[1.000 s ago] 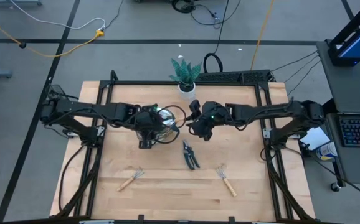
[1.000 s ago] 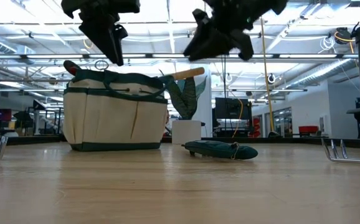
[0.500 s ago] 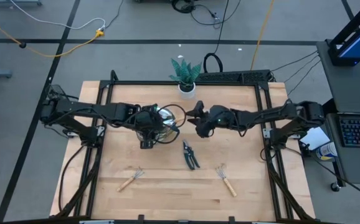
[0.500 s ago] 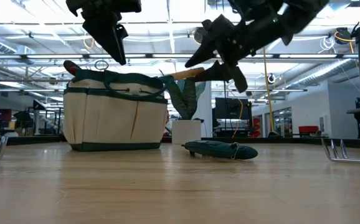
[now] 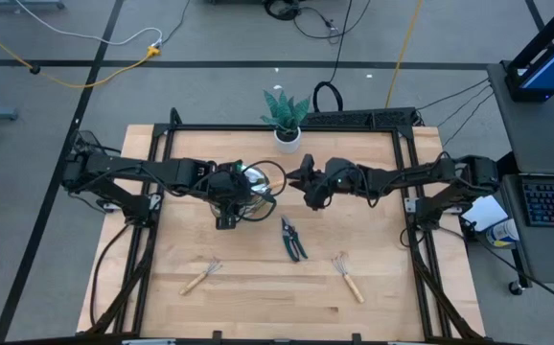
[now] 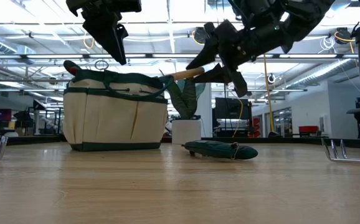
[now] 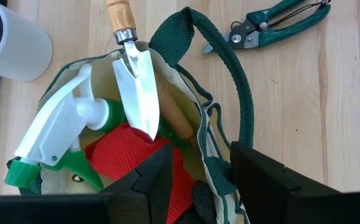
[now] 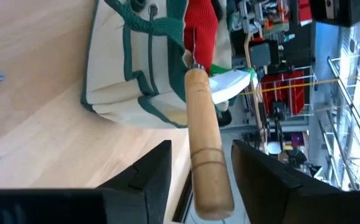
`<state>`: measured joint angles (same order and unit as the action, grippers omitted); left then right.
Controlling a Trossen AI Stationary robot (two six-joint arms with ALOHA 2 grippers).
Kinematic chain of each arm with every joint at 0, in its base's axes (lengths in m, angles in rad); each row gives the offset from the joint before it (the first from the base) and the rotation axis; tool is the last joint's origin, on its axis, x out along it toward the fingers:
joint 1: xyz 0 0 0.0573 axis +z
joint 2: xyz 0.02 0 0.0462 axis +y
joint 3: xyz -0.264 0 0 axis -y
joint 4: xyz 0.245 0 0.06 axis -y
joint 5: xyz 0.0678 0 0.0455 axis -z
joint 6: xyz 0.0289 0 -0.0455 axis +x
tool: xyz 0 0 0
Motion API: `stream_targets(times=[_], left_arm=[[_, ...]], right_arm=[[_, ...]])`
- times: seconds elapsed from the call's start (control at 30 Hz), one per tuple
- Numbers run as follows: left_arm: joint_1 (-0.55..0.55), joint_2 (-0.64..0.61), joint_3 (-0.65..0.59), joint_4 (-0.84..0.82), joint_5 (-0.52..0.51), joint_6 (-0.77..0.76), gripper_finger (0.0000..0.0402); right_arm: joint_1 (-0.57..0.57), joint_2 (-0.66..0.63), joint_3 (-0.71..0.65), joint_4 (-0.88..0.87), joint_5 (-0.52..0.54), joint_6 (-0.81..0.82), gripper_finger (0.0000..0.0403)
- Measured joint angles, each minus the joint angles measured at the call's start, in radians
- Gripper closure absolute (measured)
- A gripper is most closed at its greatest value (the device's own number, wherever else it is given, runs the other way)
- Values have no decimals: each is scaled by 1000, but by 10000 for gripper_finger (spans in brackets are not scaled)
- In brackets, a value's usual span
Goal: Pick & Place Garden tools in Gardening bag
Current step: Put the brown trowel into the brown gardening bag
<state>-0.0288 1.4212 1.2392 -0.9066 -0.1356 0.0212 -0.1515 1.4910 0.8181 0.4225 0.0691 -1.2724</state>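
The beige gardening bag with green trim stands on the table. It holds a green spray bottle, a red glove and a metal trowel. The trowel's wooden handle sticks out slantwise over the rim. My left gripper hangs open above the bag, touching nothing. My right gripper is open, nearly level, with one finger on either side of the handle's free end and a gap showing on both sides. Dark pruning shears and two rakes lie on the table.
A potted green plant in a white pot stands at the table's far edge behind the bag. The bag's looped green strap lies over its rim below my left gripper. The shears lie just to the right of the bag, the rakes toward the near edge.
My right gripper has come down toward the bag and tipped further, from a slant to nearly level. Its fingers now stand around the trowel handle's free end. The trowel, the bag and my left gripper have kept still.
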Motion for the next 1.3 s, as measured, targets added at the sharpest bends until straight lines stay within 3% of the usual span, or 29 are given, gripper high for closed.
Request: stream_targets(times=[0.6, 1.3], left_arm=[[0, 0, 0, 44, 8, 34, 236], [0, 0, 0, 34, 39, -27, 236]], right_arm=[[-20, 14, 0, 14, -20, -36, 331], [22, 5, 1, -5, 2, 75, 338]])
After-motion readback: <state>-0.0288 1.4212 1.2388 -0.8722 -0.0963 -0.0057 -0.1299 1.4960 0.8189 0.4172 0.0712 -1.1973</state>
